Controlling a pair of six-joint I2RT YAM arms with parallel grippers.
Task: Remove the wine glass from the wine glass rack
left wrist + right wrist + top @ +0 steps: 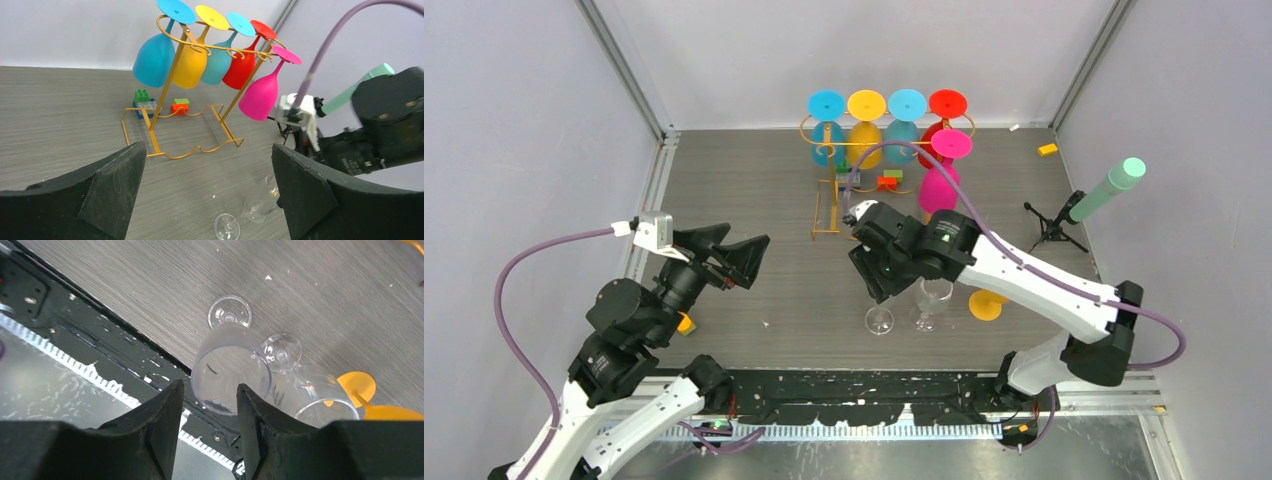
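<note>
The gold wire wine glass rack [825, 210] stands at the back middle of the table; it also shows in the left wrist view [181, 156]. Several coloured glasses hang on it upside down, the pink glass [939, 187] [260, 97] at its right end. Two clear wine glasses [880, 318] [932, 298] stand on the table in front. My right gripper [874, 278] [210, 386] is open and empty, just above the left clear glass [230, 367]. My left gripper [739, 262] [207, 147] is wide open and empty, left of the rack.
A yellow glass [987, 304] [356, 386] stands by the clear ones. Toy bricks [889, 181] sit under the rack. A green cylinder on a small tripod [1107, 190] stands at the right. A yellow block [1048, 149] lies at the back right. The black front rail [125, 355] is near.
</note>
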